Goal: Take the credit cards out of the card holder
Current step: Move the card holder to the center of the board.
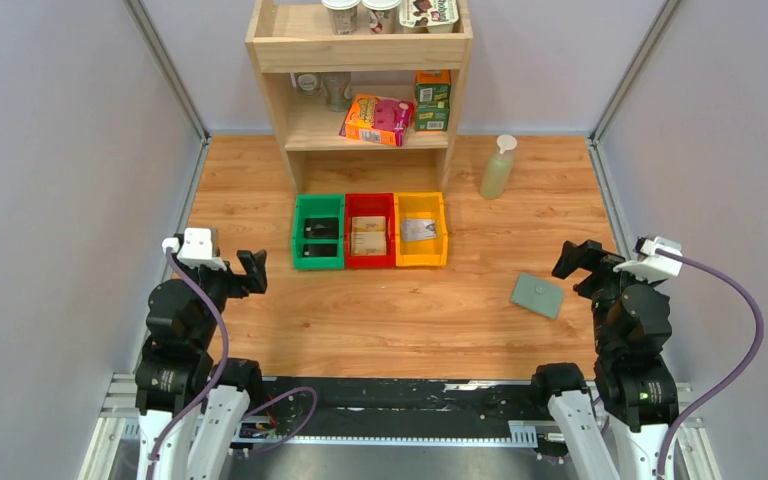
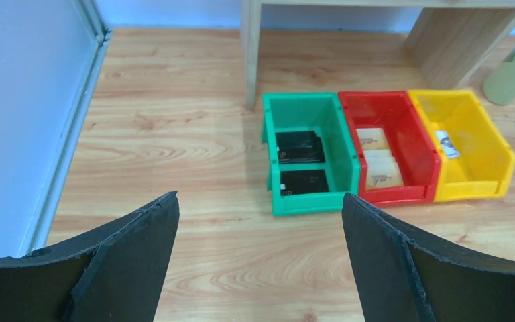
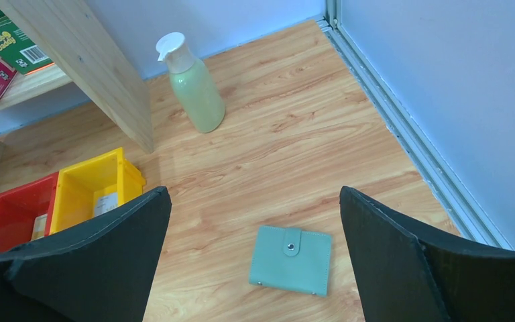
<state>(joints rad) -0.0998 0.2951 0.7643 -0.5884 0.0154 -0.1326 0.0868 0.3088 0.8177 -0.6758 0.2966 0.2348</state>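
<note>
Card holder [image 3: 292, 260], closed, squarish, grey-green with a snap tab, lies flat lower centre on woodgrain table [image 3: 295, 154]; we see the right gripper's two fingers spread wide, pale-green bottle [image 3: 194, 90] upper left.

I have both arms folded up by the worktop's near corners. The left gripper [image 1: 254, 272] and right gripper [image 1: 574, 270] both point forward, jaws spread wide.

One card holder [image 3: 290, 260]. Green bin [image 2: 308, 203], red bin [image 2: 395, 195], yellow bin [image 2: 476, 190]: three bins. Two black cards [image 2: 299, 146] [image 2: 303, 182]. One bottle [image 3: 198, 94]. One shelf [image 1: 360, 52].
</note>
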